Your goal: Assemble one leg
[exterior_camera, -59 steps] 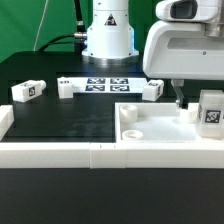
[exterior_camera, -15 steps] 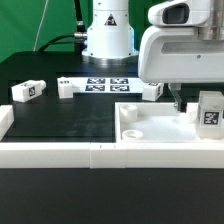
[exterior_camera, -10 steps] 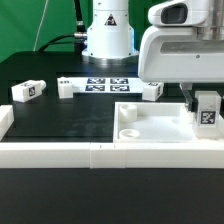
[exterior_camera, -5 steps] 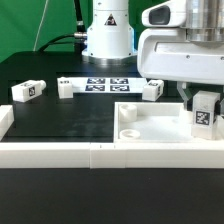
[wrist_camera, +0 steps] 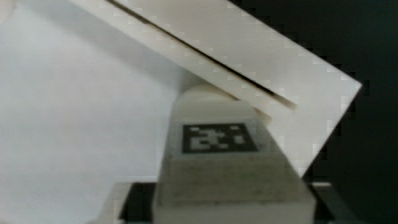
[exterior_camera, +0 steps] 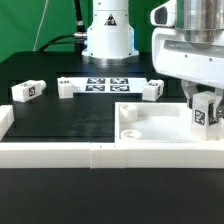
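My gripper (exterior_camera: pixel 203 106) is shut on a leg (exterior_camera: pixel 203 115), a small white block with a black-and-white tag, held at the right end of the white tabletop (exterior_camera: pixel 150 128), over its inner face. In the wrist view the leg (wrist_camera: pixel 222 150) fills the middle with its tag facing the camera. The dark fingers (wrist_camera: pixel 144 202) press on both of its sides. The tabletop's raised rim (wrist_camera: pixel 267 70) runs slantwise behind it. Three more legs lie on the black table: one at the exterior view's left (exterior_camera: pixel 27 91), one beside the marker board (exterior_camera: pixel 67 87), one behind the tabletop (exterior_camera: pixel 150 90).
The marker board (exterior_camera: pixel 100 83) lies at the back in front of the robot base (exterior_camera: pixel 107 35). Long white border rails (exterior_camera: pixel 60 153) run along the front, with a white corner piece (exterior_camera: pixel 4 120) at the exterior view's left. A round hole (exterior_camera: pixel 128 111) sits in the tabletop's near-left corner.
The gripper has come over the leg at the tabletop's right end and shut on it. Since then the leg has shifted slightly toward the exterior view's left, and the arm's body has turned.
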`<state>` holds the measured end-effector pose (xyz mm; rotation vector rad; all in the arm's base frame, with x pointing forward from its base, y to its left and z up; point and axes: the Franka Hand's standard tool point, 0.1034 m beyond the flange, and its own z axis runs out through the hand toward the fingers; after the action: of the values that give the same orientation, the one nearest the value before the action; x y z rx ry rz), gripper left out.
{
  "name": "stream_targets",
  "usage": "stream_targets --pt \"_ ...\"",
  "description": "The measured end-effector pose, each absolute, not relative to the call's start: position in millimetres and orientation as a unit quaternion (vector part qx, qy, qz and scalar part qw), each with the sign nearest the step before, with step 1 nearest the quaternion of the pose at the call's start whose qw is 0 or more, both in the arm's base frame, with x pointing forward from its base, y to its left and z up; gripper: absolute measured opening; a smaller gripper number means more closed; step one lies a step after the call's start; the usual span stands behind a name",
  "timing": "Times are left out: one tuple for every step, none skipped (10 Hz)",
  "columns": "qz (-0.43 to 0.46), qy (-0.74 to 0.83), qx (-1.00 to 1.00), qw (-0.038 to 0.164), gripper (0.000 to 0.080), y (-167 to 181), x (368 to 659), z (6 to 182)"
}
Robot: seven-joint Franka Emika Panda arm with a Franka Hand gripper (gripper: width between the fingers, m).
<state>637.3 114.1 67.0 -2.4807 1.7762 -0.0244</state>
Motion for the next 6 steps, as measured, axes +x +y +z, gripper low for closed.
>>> stream_targets --pt "-0.006 0.618 -0.785 0.046 0.0290 114.6 637.2 67.0" --pt "-0.004 0.643 -0.764 0.046 0.0290 114.6 637.2 67.0" --pt "-0.001 0.679 -0.733 0.047 0.0290 115.0 637.2 67.0" --pt "0.002 0.705 -0.707 0.049 0.0290 115.6 637.1 66.9" --pt "0.006 0.733 -0.679 0.050 0.0290 116.1 637.0 66.8" --pt "0.007 0.751 -0.658 0.050 0.0290 116.8 637.0 66.8"
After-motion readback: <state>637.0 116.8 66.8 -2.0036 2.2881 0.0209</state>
